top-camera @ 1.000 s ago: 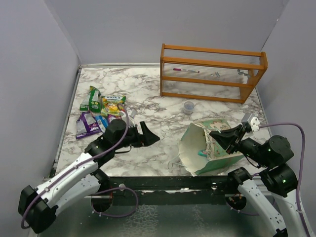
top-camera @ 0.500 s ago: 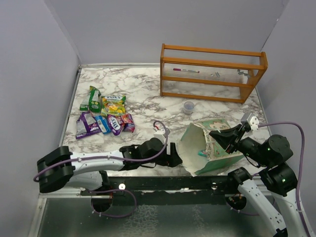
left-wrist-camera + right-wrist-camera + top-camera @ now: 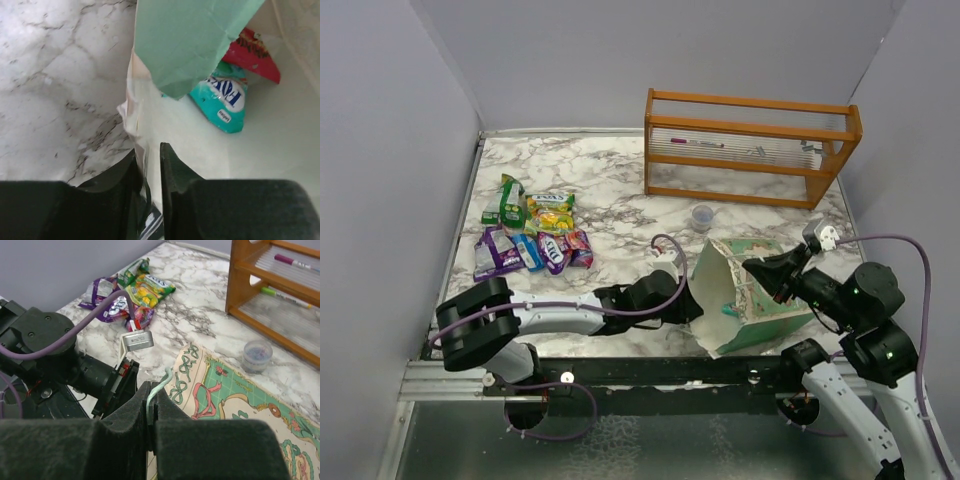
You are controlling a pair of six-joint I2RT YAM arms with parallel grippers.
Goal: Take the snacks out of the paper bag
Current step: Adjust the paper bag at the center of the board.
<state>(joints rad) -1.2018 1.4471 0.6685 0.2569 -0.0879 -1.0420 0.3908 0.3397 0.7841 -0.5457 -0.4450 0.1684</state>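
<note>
The paper bag (image 3: 772,322) lies on its side, mouth facing left. My right gripper (image 3: 151,390) is shut on its upper handle, the mint strand pinched between the fingers, and holds the mouth open (image 3: 752,268). My left gripper (image 3: 149,155) is at the mouth's lower lip (image 3: 692,308), jaws drawn close with the cream paper edge between them. Inside the bag (image 3: 185,45) lie a teal packet (image 3: 226,102) and, behind it, a red packet (image 3: 252,52). Several other snacks (image 3: 535,235) lie in a pile at the left of the table.
An orange wooden rack (image 3: 750,145) holding pens stands at the back right. A small clear cup (image 3: 702,216) sits between the rack and the bag. Grey walls close in the marble table on three sides.
My left arm has swung right from beside the snack pile to the bag's mouth, and its jaws have closed onto the lower lip. The right gripper has kept its hold on the handle.
</note>
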